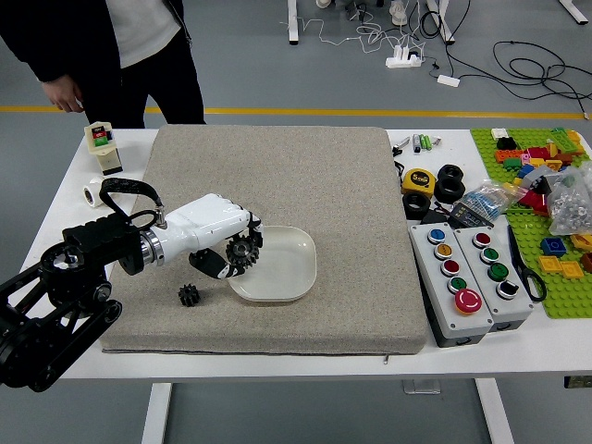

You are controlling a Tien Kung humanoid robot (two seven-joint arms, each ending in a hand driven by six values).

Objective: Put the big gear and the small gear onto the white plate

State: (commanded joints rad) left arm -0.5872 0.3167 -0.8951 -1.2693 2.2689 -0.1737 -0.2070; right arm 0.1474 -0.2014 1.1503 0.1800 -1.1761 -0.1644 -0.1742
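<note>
Big gear (242,251) in left hand (228,248), fingers curled round it | at plate's (294,289) left edge | next: centre over plate, release

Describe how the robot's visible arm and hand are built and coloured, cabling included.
The left arm is glossy black, with chunky rounded joints and slim links. A silver-coloured collar joins it to the left hand, which has a smooth white shell and black fingers. A thick black cable loops above the wrist.
</note>
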